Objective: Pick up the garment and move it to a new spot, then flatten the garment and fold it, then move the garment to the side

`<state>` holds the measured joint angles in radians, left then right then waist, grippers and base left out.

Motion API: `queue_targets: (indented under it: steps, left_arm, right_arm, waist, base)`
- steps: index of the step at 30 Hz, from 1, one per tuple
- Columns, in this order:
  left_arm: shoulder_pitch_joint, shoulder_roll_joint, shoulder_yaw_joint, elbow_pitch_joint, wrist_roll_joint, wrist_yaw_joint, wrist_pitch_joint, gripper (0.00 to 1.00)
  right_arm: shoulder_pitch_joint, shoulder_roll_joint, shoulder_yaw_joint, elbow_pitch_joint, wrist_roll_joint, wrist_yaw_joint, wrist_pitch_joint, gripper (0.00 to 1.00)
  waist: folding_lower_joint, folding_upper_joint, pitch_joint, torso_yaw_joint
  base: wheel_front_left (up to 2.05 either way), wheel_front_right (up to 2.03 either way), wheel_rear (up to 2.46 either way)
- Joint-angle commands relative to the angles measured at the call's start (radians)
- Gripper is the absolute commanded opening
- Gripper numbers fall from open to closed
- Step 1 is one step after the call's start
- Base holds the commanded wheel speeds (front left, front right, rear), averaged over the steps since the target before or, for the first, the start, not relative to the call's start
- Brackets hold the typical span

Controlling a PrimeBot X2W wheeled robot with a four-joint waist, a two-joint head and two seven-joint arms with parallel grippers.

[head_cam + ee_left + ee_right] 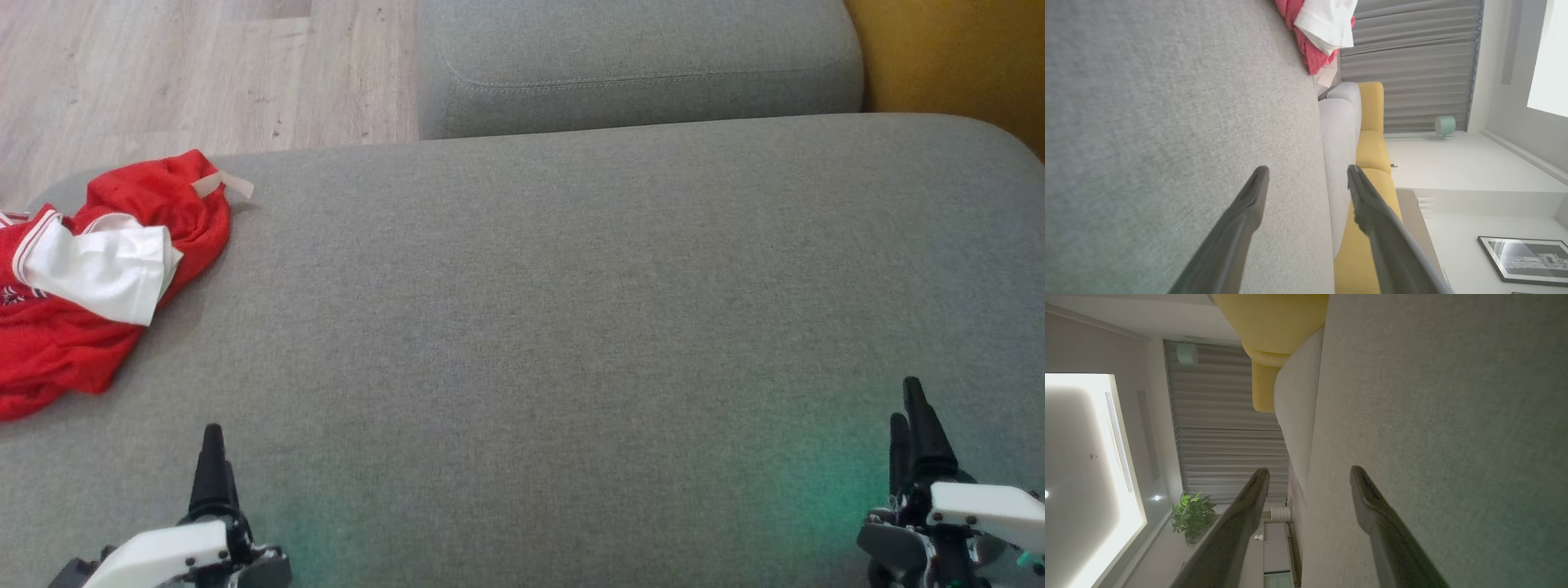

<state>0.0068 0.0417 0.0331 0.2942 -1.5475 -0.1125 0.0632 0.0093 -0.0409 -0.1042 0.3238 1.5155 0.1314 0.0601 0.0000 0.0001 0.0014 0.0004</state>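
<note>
The garment (90, 278) is a red shirt with a white sleeve, crumpled at the far left of the grey cushion (571, 327). In the left wrist view the garment (1323, 28) lies far ahead at the top. My left gripper (214, 457) hovers low at the lower left of the head view, well short of the shirt, and in the left wrist view the left gripper (1307, 177) stands open and empty. My right gripper (910, 412) sits at the lower right, far from the shirt. The right gripper (1309, 477) is open with nothing between its fingers.
A second grey cushion (637, 65) lies beyond the far edge, with a yellow seat (955, 57) at the far right. Wooden floor (163, 73) shows at the upper left. The wrist views show grey curtains (1412, 61), a plant (1192, 516) and a framed picture (1527, 259).
</note>
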Motion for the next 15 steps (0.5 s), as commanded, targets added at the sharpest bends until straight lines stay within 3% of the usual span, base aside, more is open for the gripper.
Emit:
queue_targets:
  steps: [1,15]
  left_arm:
    - [-0.026,0.004,0.001,-0.047,0.026,0.005,-0.012,1.0]
    - [-0.017,0.005,-0.041,-0.12,0.237,0.031,-0.054,1.0]
  right_arm:
    - [-0.038,-0.004,0.007,-0.043,-0.029,0.0,-0.011,1.0]
    - [-0.027,-0.004,0.048,-0.113,-0.268,0.0,-0.052,1.0]
  waist:
    - [0.0,-0.0001,0.0,0.001]
    - [0.0,-0.0001,0.0,0.006]
  base:
    - [0.0,0.0,0.0]
    - [0.0,0.0,0.0]
